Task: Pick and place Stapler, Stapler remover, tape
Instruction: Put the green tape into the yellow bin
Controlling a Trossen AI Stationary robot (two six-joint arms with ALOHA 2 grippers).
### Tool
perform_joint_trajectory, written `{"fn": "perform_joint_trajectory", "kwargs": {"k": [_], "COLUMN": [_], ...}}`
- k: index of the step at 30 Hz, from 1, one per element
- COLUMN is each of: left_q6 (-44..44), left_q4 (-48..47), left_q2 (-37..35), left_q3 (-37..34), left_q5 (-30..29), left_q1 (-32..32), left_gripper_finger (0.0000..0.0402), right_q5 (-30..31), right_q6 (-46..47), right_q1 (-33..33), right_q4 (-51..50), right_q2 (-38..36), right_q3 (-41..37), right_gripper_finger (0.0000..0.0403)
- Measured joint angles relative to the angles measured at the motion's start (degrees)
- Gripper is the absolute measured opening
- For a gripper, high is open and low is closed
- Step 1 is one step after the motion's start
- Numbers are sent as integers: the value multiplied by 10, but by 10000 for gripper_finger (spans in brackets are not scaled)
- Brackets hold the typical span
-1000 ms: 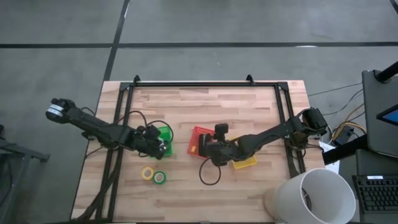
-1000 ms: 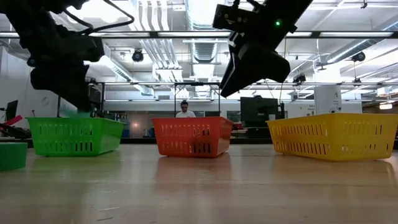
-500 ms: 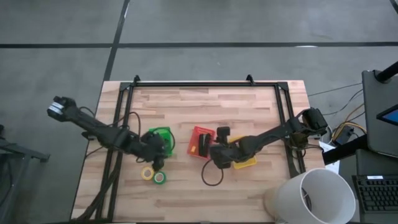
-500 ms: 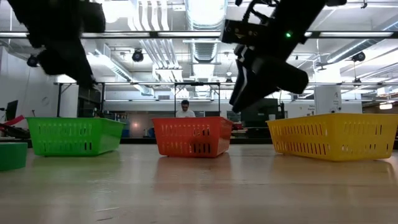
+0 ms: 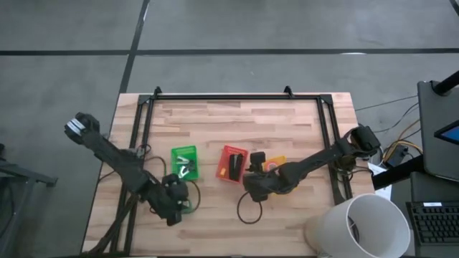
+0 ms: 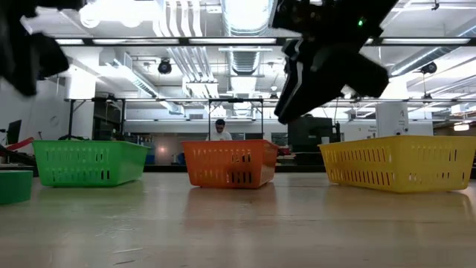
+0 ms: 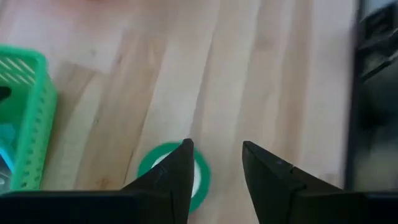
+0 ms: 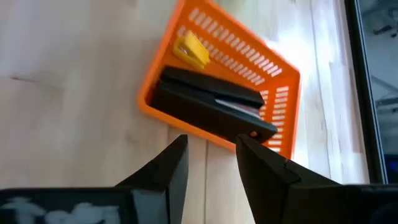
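We hold our left gripper (image 7: 214, 163) open and empty over the green tape roll (image 7: 172, 176) to grasp it, while our right gripper (image 8: 208, 155), also open and empty, waits beside the orange bin (image 8: 277, 93) where the stapler (image 8: 211, 103) lies.

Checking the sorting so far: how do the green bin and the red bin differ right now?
Colour: the green bin is green, the red bin orange-red. Contents: the red bin holds the black stapler and a small yellow piece; the green bin holds only small bits I cannot identify. Place: seen from above, the green bin sits left of the red bin. Both are slotted, upright and alike in shape.
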Motion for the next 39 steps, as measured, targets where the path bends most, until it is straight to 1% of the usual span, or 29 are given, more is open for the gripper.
{"fn": "perform_joint_trajectory", "kwargs": {"k": [7,12,17,21,25,30,35,39], "left_q6": [8,33,53,55,44,44,38,15], "left_q4": [-10,-27,-45,-65,-64,-62,-61,-62], "left_q2": [84,104,96,86,97,116,111,104], "left_q3": [0,0,1,0,-4,-12,-13,-6], "left_q5": [29,29,22,-21,-49,-36,-27,-9], "left_q1": [0,-1,0,1,2,2,2,2], "left_gripper_finger": [138,136,125,112,102,99,98,99], "right_q5": [0,0,1,0,0,0,0,0], "right_q6": [-8,-8,-10,-15,-15,-14,-14,-14], "right_q1": [10,14,14,14,14,15,15,15], "right_q4": [7,7,10,21,22,21,21,21], "right_q2": [-10,-17,-19,-19,-19,-19,-19,-19], "right_q3": [15,16,16,16,16,16,16,15], "right_gripper_finger": [128,120,114,114,119,124,123,115]}}
